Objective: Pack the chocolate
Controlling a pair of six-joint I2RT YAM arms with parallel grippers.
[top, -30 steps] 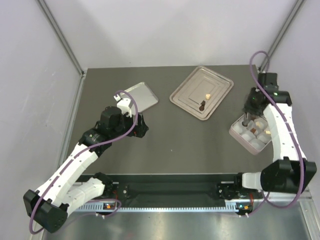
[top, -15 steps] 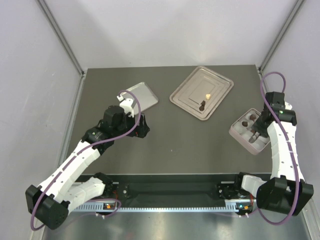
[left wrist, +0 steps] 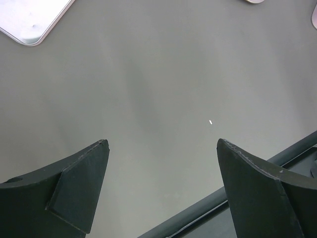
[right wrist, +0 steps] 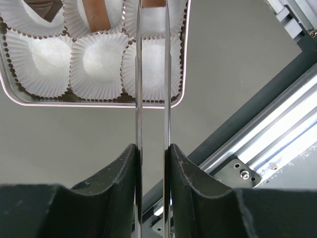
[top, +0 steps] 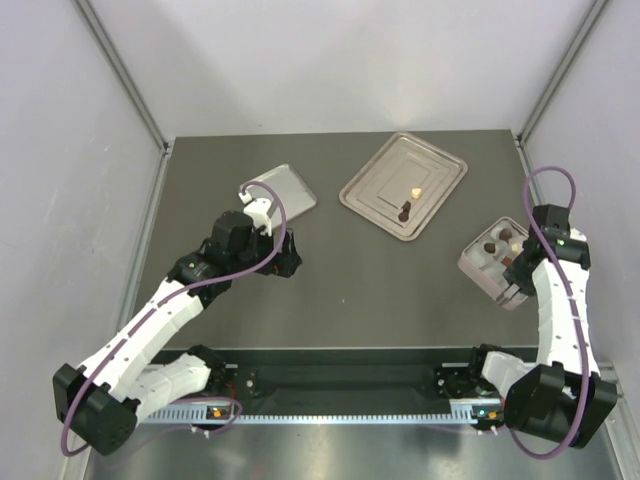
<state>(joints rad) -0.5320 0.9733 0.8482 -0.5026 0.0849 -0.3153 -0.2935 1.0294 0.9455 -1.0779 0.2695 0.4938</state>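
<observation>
Two chocolate pieces lie on the large silver tray (top: 380, 180): a tan one (top: 416, 191) and a dark one (top: 403, 211). The pink box (top: 470, 263) at the right holds white paper cups, with dark chocolate pieces (top: 489, 245) in the far ones. My right gripper (top: 514, 272) hangs over the box's near side, shut on metal tongs (right wrist: 139, 74) that reach over the cups. A brown piece (right wrist: 152, 2) shows between the tong tips; whether it is pinched I cannot tell. Further pieces (right wrist: 95, 12) sit in neighbouring cups. My left gripper (left wrist: 162, 144) stands open over bare table.
A small silver tray (top: 285, 190) lies at the back left, just beyond my left gripper (top: 287, 256). The metal rail (right wrist: 257, 129) along the table's near edge runs close in front of the box. Walls enclose the table on three sides.
My right arm has drawn back with the tongs from the box's far side to its near side. The left arm has shifted slightly right and stays open.
</observation>
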